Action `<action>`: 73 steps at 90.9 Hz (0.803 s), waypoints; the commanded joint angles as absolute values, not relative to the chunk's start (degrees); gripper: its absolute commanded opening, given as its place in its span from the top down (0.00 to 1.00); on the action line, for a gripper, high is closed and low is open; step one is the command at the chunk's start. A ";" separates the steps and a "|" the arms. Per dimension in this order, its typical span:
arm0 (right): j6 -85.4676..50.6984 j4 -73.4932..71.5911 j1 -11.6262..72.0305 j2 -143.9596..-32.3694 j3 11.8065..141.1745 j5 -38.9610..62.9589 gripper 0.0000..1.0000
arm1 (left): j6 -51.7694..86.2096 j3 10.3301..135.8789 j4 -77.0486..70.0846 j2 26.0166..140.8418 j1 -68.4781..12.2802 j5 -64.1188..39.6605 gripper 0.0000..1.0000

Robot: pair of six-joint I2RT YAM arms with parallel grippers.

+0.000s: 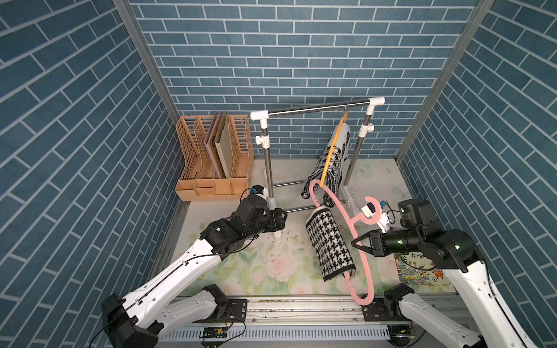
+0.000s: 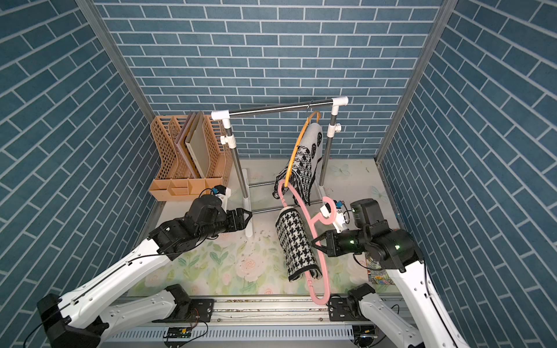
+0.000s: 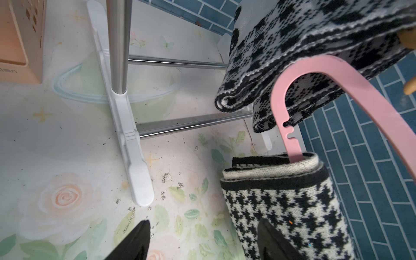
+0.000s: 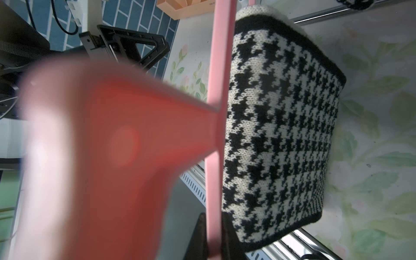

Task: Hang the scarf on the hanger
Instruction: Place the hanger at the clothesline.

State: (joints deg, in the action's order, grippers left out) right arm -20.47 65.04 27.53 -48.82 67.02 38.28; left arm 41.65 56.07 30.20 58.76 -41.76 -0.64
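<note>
A pink hanger point(image 1: 340, 208) point(image 2: 304, 208) is held tilted above the table, hook toward the right arm. My right gripper point(image 1: 355, 242) point(image 2: 315, 242) is shut on one of its arms; in the right wrist view the jaws point(image 4: 213, 225) pinch the pink bar point(image 4: 216, 67). A black-and-white houndstooth scarf point(image 1: 328, 244) point(image 2: 297, 245) point(image 4: 281, 123) is folded over the hanger's bottom bar and hangs from it. My left gripper point(image 1: 284, 215) point(image 2: 250, 217) point(image 3: 202, 222) is open and empty, left of the scarf point(image 3: 281, 202) by the rack's left foot.
A clothes rack point(image 1: 316, 108) stands at the back with another patterned scarf point(image 1: 331, 159) on a yellow hanger, just beyond the pink hanger's far end. An orange file organizer point(image 1: 214, 156) sits back left. A picture book point(image 1: 416, 268) lies under the right arm.
</note>
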 commanded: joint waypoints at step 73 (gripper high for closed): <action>-24.91 61.94 41.48 -95.80 122.39 15.62 1.00 | 41.95 55.28 38.46 51.79 -41.40 1.68 0.21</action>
State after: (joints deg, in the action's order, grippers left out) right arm -22.83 58.50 41.15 -92.97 112.99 18.04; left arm 41.82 56.07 35.86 52.95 -41.76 0.73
